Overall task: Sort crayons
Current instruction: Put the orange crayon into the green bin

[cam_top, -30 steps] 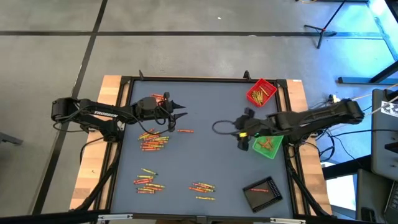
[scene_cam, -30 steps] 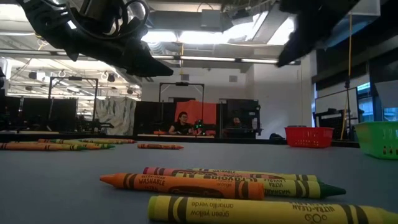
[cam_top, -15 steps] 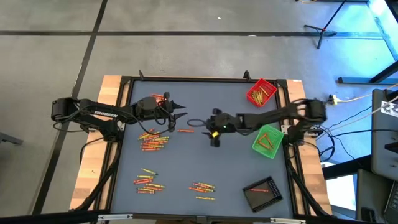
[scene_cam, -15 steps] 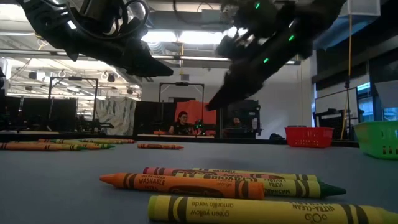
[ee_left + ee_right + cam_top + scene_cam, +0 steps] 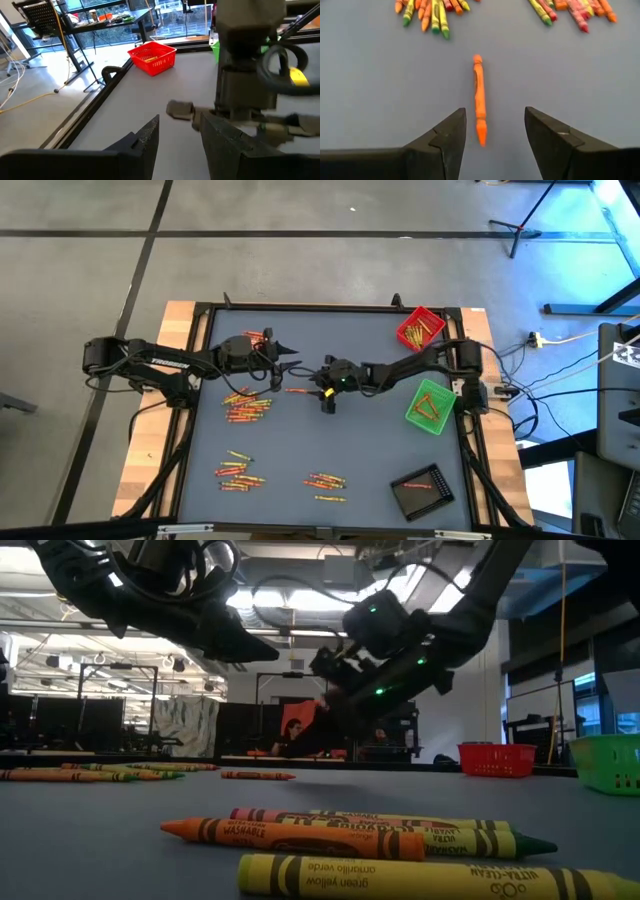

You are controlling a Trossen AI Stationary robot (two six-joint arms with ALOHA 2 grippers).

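A single orange crayon (image 5: 479, 97) (image 5: 297, 390) lies flat on the grey table, apart from the heaps. My right gripper (image 5: 495, 131) (image 5: 314, 383) hovers low over its near end, open, one finger on each side of the crayon's tip without touching it. More crayons lie in heaps: one by the left arm (image 5: 246, 406), two toward the near edge (image 5: 236, 470) (image 5: 326, 481), and a few behind the left gripper (image 5: 258, 335). My left gripper (image 5: 290, 360) (image 5: 182, 135) hangs open and empty above the table's left half.
A red tray (image 5: 420, 328) holding crayons stands at the far right corner, a green tray (image 5: 430, 408) at the right edge, a black tray (image 5: 420, 488) near the front right. In the low view, several crayons (image 5: 330, 835) lie close to the camera. Both grippers are close together mid-table.
My right gripper has swung from above the green tray toward the table's left, reaching out and sinking down to the lone orange crayon. The crayons and the left arm have stayed where they were.
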